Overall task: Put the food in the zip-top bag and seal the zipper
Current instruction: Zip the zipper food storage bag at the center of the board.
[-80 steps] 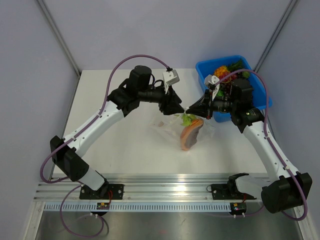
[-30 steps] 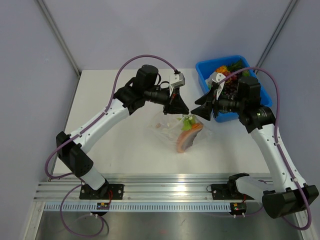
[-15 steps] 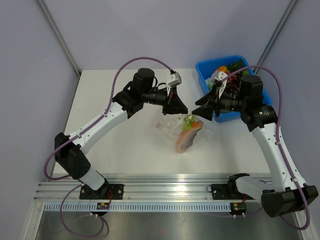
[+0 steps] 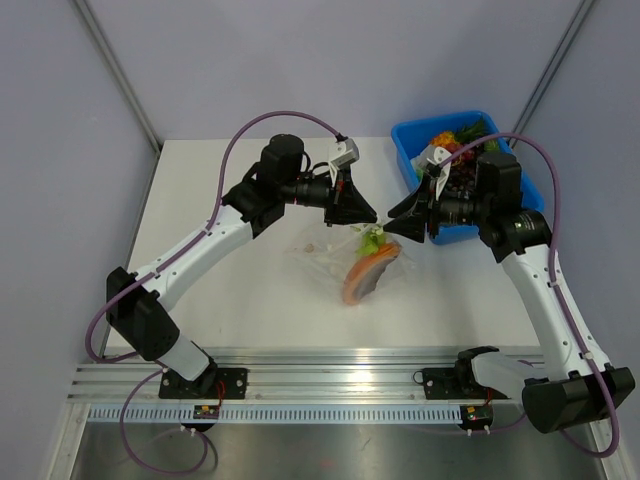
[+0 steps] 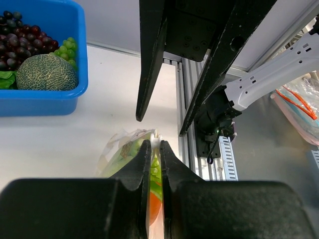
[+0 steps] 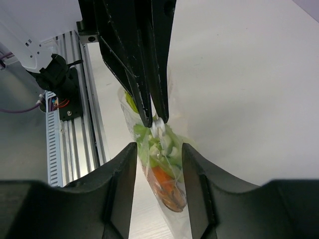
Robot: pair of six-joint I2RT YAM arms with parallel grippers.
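While clamped shut on the zipper [image 5: 155, 134] at the mouth of the bag [image 4: 318, 258], left pincer [image 5: 154, 144] shown holding the pouch up by its top edge, lower end hanging toward the surface [image 4: 250, 300]; contact below not clear. Inside the bag: orange piece [image 4: 362, 273] low down, green leek leaves [image 4: 372, 239] reaching up close to the mouth. Just right of that grip, right pincer [image 6: 158, 147] with fingers [image 6: 119, 189] apart, straddling the same top edge, gripping nothing.

Step in hand, by judgement: sealing, with loading apparently done. Next move likely to call for closing the right pincer on the strip just beside the left one, then sliding away along the edge under steady pressure, with the left grip as anchor. Possible hindrances: leaf tips near the strip, liable to be trapped in the seal; little room between the two pincers.

Further right, well apart from the bag: blue bin [image 5: 40, 104] with dark grapes [image 5: 25, 42] and a netted round green head [image 5: 46, 72], neither needed for this step.
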